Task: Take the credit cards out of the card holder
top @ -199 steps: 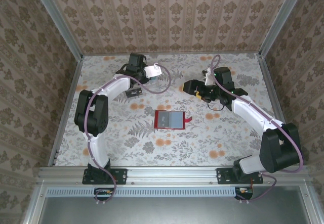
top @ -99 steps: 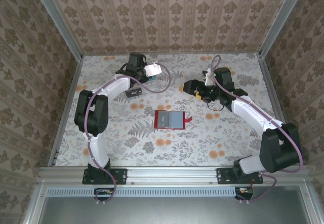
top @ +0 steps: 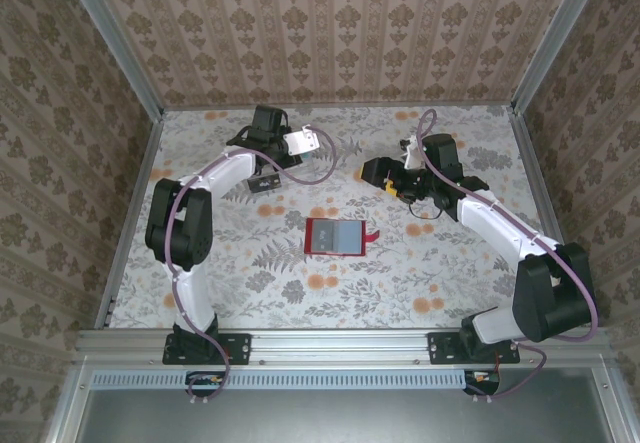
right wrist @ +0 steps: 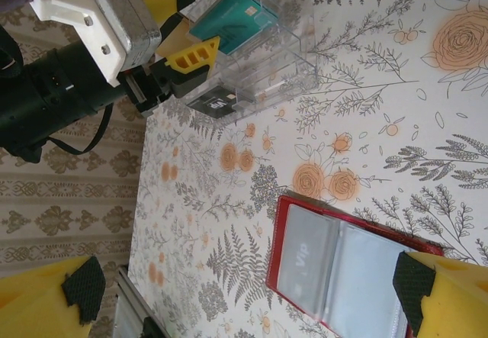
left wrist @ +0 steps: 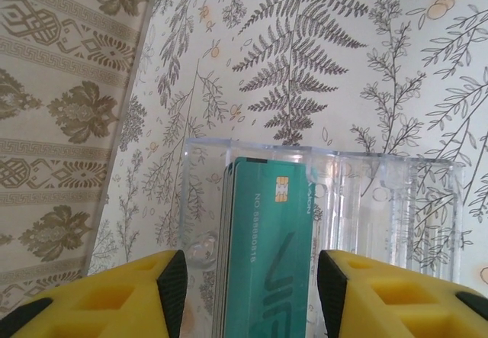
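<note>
Teal card (left wrist: 267, 254) marked "VIP" stands in the clear tray (left wrist: 381, 201), with the left gripper (left wrist: 245, 273) jaws apart on either side of it, not pinching. Red card holder (right wrist: 305, 208) lies open in the middle of the table (top: 250, 263) with a second card (right wrist: 301, 258) reading "Vip" in its pocket. The right gripper (right wrist: 245, 284) is spread wide, holding nothing.

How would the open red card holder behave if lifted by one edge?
Probably floppy: the card holder lies open flat with a middle fold, so one half may sag. Its clear inner pockets look glossy, perhaps slippery.
</note>
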{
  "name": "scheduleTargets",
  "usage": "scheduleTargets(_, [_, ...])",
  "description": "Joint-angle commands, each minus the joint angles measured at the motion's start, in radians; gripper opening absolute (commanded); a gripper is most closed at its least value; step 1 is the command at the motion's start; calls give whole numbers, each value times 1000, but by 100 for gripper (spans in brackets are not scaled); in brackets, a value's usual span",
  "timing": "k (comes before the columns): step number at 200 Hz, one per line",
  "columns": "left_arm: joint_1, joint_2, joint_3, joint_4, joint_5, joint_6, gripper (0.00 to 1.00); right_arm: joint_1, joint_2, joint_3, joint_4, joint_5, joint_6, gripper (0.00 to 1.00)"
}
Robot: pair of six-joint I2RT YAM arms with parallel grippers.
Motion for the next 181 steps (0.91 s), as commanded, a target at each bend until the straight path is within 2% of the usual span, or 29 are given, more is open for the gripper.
scheduleTargets(1, [2, 23, 16, 34, -40, -2, 51, -2, -12, -10, 13, -18, 3, 100])
scheduleTargets(44, [3, 44, 15, 106, -134, -8, 50, -3, 1, -8, 21, -20, 6, 100])
scheduleTargets(88, [0, 20, 19, 102, -121, -19, 50, -3, 13, 1, 22, -24, 6, 100])
scheduleTargets(130, [-21, -77, 3, 103, -111, -70, 52, 6, 21, 10, -7, -5, -20, 100])
scheduleTargets(146, [-36, -119, -5, 99, -134, -109, 57, 23, 23, 15, -36, 28, -48, 100])
scheduleTargets(164, [-39, -168, -15, 91, -186, -193, 72, 55, 23, 21, -79, 84, -90, 100])
scheduleTargets(173, [-66, -193, -23, 84, -211, -235, 82, 69, 23, 21, -97, 107, -106, 100])
scheduleTargets(179, [-73, -210, -29, 82, -228, -265, 97, 81, 23, 19, -101, 118, -112, 100])
scheduleTargets(181, [-75, -215, -32, 82, -234, -275, 99, 83, 25, 19, -103, 124, -114, 100])
